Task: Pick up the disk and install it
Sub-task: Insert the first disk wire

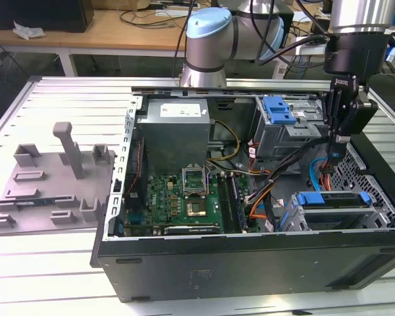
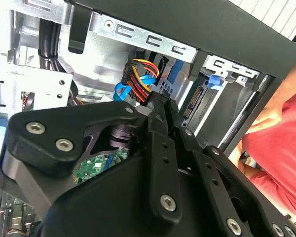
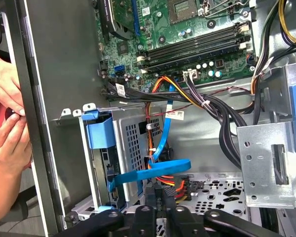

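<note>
One gripper (image 1: 334,158) hung inside the open computer case (image 1: 250,257), its fingers slightly apart and still closing, close to a blue cable (image 3: 158,173). The disk (image 1: 332,199) sat in the drive cage at the case's front corner on the exterior view's right, blue frame uppermost. It looked rigid, fairly heavy and shock-sensitive; the frame's side edges seemed the safest hold.

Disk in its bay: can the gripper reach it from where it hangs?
Probably not cleanly: the gripper hangs close above the disk, but blue and orange cables cross the gap between them.
</note>
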Robot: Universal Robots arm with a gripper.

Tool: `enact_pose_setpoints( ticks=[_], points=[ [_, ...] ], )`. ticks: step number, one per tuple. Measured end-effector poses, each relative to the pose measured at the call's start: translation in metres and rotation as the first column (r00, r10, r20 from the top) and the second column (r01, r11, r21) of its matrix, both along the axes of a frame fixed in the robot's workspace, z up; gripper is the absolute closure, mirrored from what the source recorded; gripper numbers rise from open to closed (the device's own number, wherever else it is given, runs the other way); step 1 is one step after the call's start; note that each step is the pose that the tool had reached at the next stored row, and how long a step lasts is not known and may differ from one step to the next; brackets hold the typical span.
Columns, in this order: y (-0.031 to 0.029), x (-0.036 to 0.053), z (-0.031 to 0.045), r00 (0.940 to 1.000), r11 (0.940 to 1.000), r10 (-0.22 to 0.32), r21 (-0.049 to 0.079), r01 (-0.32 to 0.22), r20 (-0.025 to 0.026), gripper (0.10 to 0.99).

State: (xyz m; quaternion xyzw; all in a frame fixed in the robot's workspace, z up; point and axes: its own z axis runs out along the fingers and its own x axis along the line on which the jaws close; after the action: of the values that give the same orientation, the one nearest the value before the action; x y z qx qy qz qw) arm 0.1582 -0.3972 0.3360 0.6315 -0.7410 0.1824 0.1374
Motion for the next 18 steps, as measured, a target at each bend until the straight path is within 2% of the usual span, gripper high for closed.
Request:
enact_pose_setpoints(
  ticks=[1,12,16,18],
  points=[
    [0.0,0.0,0.0,1.0,1.0,0.0,0.0,0.0,0.0,0.918],
    [-0.0007,0.0,0.0003,1.0,1.0,0.0,0.0,0.0,0.0001,0.918],
    [-0.0054,0.0,0.0039,1.0,1.0,0.0,0.004,0.0,0.0001,0.918],
    [-0.0132,0.0,0.005,1.0,0.9999,0.0,0.013,0.0,0.0001,0.918]
  ],
)
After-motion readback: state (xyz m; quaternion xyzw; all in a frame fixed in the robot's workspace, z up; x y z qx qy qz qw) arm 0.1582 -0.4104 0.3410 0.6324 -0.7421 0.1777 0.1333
